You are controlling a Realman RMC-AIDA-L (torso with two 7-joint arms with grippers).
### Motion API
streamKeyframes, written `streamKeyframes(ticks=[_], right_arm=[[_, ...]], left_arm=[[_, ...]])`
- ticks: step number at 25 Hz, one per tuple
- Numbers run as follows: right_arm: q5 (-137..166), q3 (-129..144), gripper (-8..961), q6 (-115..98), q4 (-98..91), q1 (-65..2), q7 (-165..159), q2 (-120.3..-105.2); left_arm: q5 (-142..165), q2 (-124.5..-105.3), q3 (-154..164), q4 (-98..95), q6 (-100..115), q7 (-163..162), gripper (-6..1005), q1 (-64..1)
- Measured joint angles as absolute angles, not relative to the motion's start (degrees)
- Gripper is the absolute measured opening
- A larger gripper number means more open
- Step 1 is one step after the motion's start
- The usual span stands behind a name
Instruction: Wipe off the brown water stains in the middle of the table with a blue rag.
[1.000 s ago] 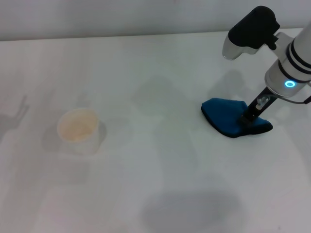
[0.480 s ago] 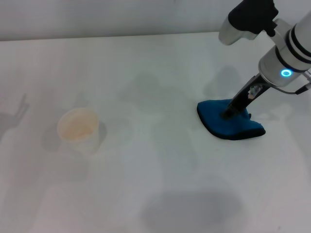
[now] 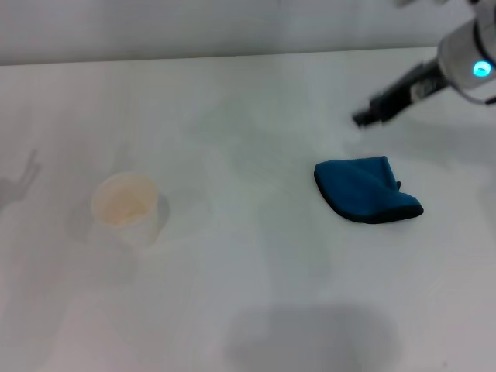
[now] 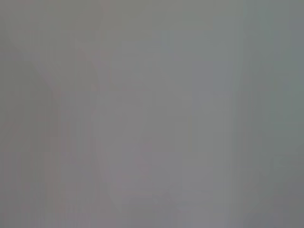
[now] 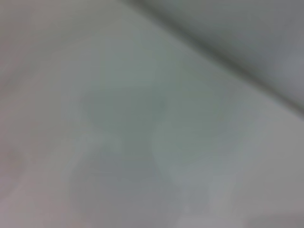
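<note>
The blue rag [image 3: 364, 190] lies crumpled on the white table [image 3: 232, 93], right of the middle, with nothing holding it. My right gripper [image 3: 364, 118] hangs in the air above and behind the rag, at the upper right of the head view, clear of the cloth. No brown water stains show on the table in any view. The left arm is out of view; only its shadow falls at the table's left edge. Both wrist views show only blurred pale surface.
A small whitish cup [image 3: 124, 208] with a tan inside stands on the left part of the table. A grey shadow [image 3: 310, 333] lies near the front edge. The table's far edge meets a pale wall.
My right gripper pressed on the rag, slid it a little left, then let go and rose up and back. The rag stays where it was left.
</note>
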State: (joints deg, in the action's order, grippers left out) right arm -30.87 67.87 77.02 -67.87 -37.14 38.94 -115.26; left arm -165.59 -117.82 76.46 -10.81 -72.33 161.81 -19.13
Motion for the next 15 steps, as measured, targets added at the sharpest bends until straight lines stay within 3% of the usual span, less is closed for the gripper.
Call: streamKeyframes(ticks=[15], right_arm=[[-66.17, 52.71, 423, 60.37, -65.76, -23.09, 65.92, -115.17]], left_arm=[[-165.54, -117.59, 76.47, -11.80, -71.98, 161.80, 880, -19.44]])
